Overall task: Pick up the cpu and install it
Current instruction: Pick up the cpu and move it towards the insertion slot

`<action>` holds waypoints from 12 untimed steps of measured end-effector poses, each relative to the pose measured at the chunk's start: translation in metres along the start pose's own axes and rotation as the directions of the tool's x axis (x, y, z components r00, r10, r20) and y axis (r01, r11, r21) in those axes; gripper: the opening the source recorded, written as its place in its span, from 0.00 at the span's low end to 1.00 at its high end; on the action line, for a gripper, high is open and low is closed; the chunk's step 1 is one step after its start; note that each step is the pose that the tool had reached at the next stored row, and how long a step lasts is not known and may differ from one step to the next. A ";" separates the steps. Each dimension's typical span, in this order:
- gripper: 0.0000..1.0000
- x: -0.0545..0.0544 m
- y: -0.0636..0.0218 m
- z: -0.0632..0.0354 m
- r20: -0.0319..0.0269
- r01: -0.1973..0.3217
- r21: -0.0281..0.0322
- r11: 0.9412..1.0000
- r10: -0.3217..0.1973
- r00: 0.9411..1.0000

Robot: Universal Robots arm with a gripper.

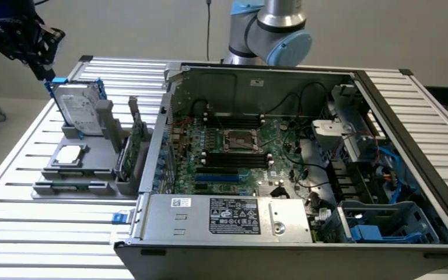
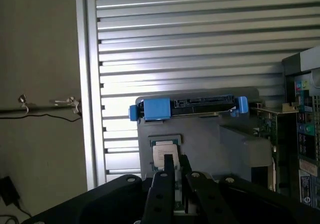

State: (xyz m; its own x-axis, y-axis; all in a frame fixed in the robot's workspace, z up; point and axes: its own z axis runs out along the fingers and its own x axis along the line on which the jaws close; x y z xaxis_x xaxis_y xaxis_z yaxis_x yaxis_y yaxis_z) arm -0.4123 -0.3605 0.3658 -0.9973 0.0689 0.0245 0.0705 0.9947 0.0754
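The cpu (image 1: pixel 68 154) is a small silver square chip lying flat in a recess of the grey holder (image 1: pixel 60 172) at the exterior view's left. In the wrist view the cpu (image 2: pixel 162 151) lies just beyond the fingertips. My gripper (image 1: pixel 45 71) hangs high over the table's far left corner, above the upright hard drive (image 1: pixel 80 108), well clear of the chip. In the wrist view my gripper (image 2: pixel 176 163) shows a narrow gap between its dark fingers (image 2: pixel 168 171), with nothing in it. The dark metal-framed socket (image 1: pixel 238 139) sits in the middle of the green motherboard.
The open computer case (image 1: pixel 286 233) fills the slatted table's (image 1: pixel 21 233) middle and right, with cables, a power supply and blue drive bays inside. The hard drive's blue frame (image 2: pixel 155 109) stands between gripper and table. A card (image 1: pixel 138 146) stands upright beside the holder.
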 end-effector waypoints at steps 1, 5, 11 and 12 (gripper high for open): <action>0.23 0.000 0.0000 0.0001 0.000 0.000 0.000 1.000 0.000 1.000; 0.42 0.000 -0.0001 0.0004 -0.001 0.000 0.000 1.000 0.000 1.000; 0.60 0.000 -0.0013 0.0098 -0.006 0.010 0.001 1.000 -0.010 1.000; 0.60 0.000 -0.0019 0.0116 -0.008 0.016 0.001 1.000 -0.016 1.000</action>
State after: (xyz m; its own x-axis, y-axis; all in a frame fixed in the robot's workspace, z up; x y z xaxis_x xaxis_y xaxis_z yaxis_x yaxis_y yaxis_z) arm -0.4126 -0.3615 0.3541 -0.9981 0.0524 0.0314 0.0546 0.9957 0.0744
